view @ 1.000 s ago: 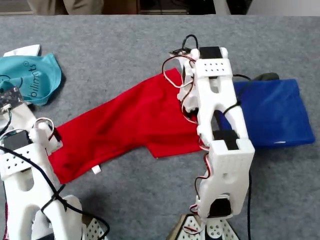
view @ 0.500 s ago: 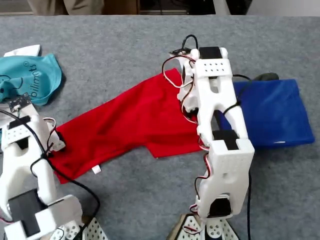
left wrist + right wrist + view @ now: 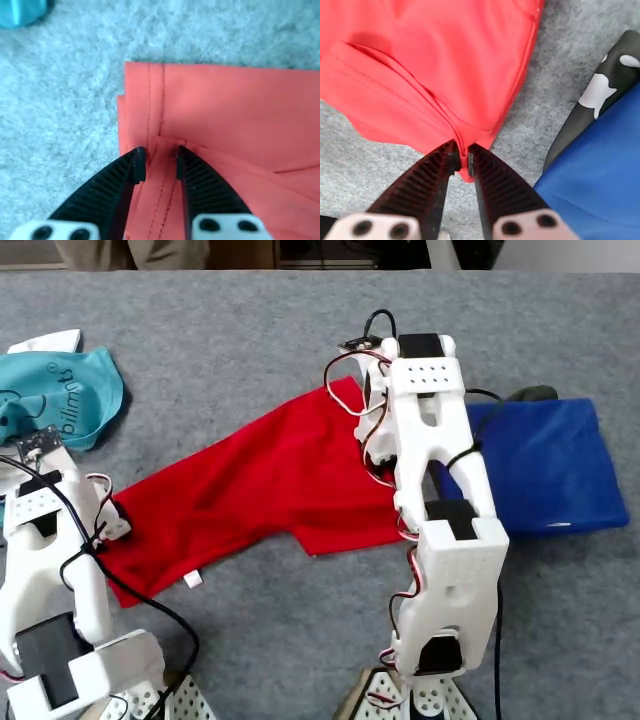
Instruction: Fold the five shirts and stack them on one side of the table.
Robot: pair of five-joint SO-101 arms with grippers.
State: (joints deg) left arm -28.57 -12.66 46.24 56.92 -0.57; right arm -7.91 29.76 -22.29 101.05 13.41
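The red shirt (image 3: 250, 485) lies spread in a diagonal band across the middle of the table. My left gripper (image 3: 160, 157) is part open around a raised fold at the shirt's left end (image 3: 220, 115); the high view shows it (image 3: 108, 523) at that end. My right gripper (image 3: 461, 157) is shut on a hemmed corner of the red shirt (image 3: 435, 65) at its right side, and in the high view the right arm (image 3: 430, 440) covers that edge. A folded blue shirt (image 3: 545, 465) rests at the right. A teal shirt (image 3: 65, 395) lies bunched at the far left.
A camouflage-patterned cloth (image 3: 600, 85) pokes out from under the blue shirt (image 3: 605, 195), close to my right gripper. A white piece (image 3: 45, 341) lies beside the teal shirt. Grey carpet-like table surface (image 3: 230, 350) stretches along the far side and the near middle.
The left arm has lowered its gripper to the shirt's left end. The right arm and the shirts lie as before.
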